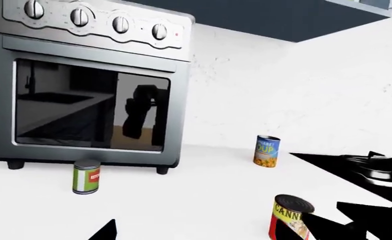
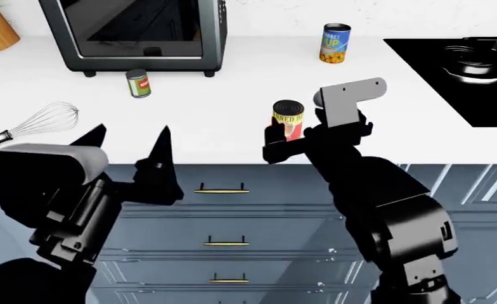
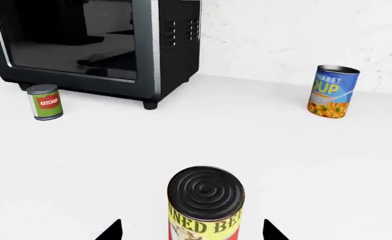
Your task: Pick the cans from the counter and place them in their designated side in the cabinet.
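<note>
1. Three cans stand upright on the white counter (image 2: 231, 120), well apart from one another. The red-and-yellow can (image 2: 288, 119) is at the centre of the head view, near the counter's front edge. The small green can (image 2: 137, 83) is at upper left, just in front of the toaster oven (image 2: 139, 31). The blue-and-yellow can (image 2: 335, 43) stands at top centre, near the back wall.
2. The right gripper (image 2: 293, 136) has its fingers spread on either side of the red-and-yellow can. In the right wrist view the two dark fingertips (image 3: 110, 231) show at the bottom edge, each apart from the can, so nothing is pinched.
3. The left gripper (image 2: 129, 140) is at lower left of the head view, by the counter's front edge, with its two pointed fingers spread wide and nothing between them.
4. Bare white worktop lies between the three cans and all around the red-and-yellow one.
5. A black hob (image 2: 460, 69) fills the upper right of the head view, to the right of the blue-and-yellow can.
6. A wire whisk (image 2: 41, 121) lies at the left edge, near the left gripper.
7. Closed drawers (image 2: 223, 209) with brass handles run below the counter's front edge.
</note>
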Available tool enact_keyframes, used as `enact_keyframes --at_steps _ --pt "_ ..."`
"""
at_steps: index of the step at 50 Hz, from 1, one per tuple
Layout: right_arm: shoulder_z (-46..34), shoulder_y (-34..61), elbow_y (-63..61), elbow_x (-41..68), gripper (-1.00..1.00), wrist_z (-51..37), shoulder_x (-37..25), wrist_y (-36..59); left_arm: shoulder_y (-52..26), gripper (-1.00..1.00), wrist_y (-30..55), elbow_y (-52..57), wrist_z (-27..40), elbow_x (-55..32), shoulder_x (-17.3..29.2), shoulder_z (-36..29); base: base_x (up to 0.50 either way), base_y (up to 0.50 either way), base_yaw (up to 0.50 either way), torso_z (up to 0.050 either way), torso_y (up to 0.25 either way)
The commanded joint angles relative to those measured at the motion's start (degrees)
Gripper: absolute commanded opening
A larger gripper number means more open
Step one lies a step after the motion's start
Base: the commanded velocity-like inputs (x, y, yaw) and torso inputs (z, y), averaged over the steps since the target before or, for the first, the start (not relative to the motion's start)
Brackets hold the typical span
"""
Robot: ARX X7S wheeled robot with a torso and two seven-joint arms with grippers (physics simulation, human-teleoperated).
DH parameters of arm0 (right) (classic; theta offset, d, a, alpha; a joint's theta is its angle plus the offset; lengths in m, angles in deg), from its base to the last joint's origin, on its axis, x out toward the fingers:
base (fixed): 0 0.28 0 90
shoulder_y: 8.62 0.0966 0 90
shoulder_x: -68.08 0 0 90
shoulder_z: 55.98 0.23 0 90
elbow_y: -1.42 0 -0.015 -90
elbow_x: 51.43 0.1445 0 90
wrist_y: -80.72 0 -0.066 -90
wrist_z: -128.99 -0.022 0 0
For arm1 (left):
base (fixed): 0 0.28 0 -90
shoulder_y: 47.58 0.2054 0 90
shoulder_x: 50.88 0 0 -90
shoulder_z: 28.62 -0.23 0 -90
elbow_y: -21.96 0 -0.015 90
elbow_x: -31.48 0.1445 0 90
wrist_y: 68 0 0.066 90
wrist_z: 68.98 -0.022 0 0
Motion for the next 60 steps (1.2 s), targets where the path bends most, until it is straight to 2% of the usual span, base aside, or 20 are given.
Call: enact_keyframes --at_steps 1,25,26,32,39,51,60 --pt "-3.8 5.8 16.8 -2.2 1.00 1.9 2.0 -7.1 -1.4 1.00 0.7 0.3 0.3 -1.3 0.5 0.2 0.00 0.00 0.00 0.000 0.000" --pt "-6.2 11.4 41.0 -4.2 1.00 3.4 4.0 -19.6 -2.6 1.00 0.4 -1.3 1.5 -1.5 1.1 -1.4 0.00 0.00 0.00 0.000 0.000" --pt "-6.2 11.7 41.7 -4.1 -1.00 3.5 4.1 -20.2 -2.6 1.00 0.4 -1.4 1.6 -1.4 1.1 -1.4 0.00 0.00 0.00 0.000 0.000" --pt "-6.4 12.0 42.7 -3.5 -1.00 3.6 4.3 -21.6 -2.3 1.00 0.3 -1.1 2.0 -1.4 1.4 -1.7 0.00 0.00 0.00 0.000 0.000" --pt "-6.0 10.6 36.9 -1.8 -1.00 2.9 3.4 -18.6 -2.0 1.00 -0.7 -1.6 1.8 -0.9 1.6 -2.3 0.00 0.00 0.00 0.000 0.000" --pt "-3.1 10.3 13.4 3.1 -1.00 -1.7 -0.5 -2.0 -3.2 1.00 -1.2 -2.6 1.3 -1.2 2.2 -3.2 0.00 0.00 0.00 0.000 0.000" --pt "0.6 15.8 -1.1 8.3 -1.00 -4.5 -3.2 14.2 -9.0 1.00 2.0 -7.1 1.6 -10.7 0.4 2.9 0.00 0.00 0.00 0.000 0.000"
